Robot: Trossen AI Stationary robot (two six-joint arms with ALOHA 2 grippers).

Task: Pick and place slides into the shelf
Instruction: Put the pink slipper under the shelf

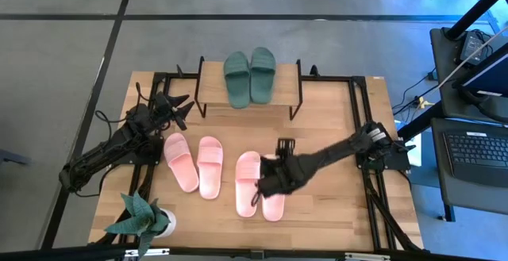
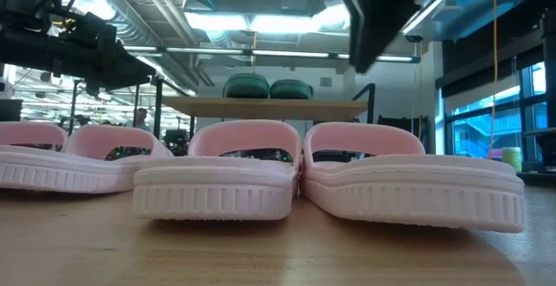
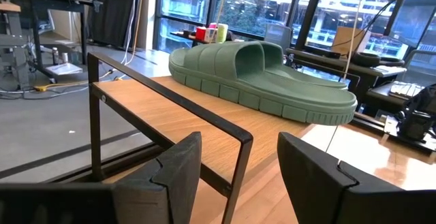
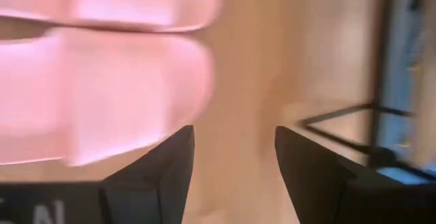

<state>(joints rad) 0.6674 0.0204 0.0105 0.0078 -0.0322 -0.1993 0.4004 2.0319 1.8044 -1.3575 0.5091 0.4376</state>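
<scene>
Two dark green slides (image 1: 250, 76) lie side by side on the shelf (image 1: 213, 94), soles on its plank top; the left wrist view shows both green slides (image 3: 262, 74) there. Four pink slides lie soles down on the table: a left pair (image 1: 196, 164) and a right pair (image 1: 259, 184). My right gripper (image 1: 283, 145) (image 4: 235, 139) is open and hovers over the right pair's far end (image 2: 408, 177), touching nothing. My left gripper (image 1: 181, 109) (image 3: 238, 149) is open beside the shelf's left end.
A potted plant (image 1: 143, 217) stands at the table's near left corner. Black frame rails (image 1: 359, 118) run along the table's sides. Bare wood lies between the shelf and the pink slides. A desk with a laptop (image 1: 476, 150) stands off to the right.
</scene>
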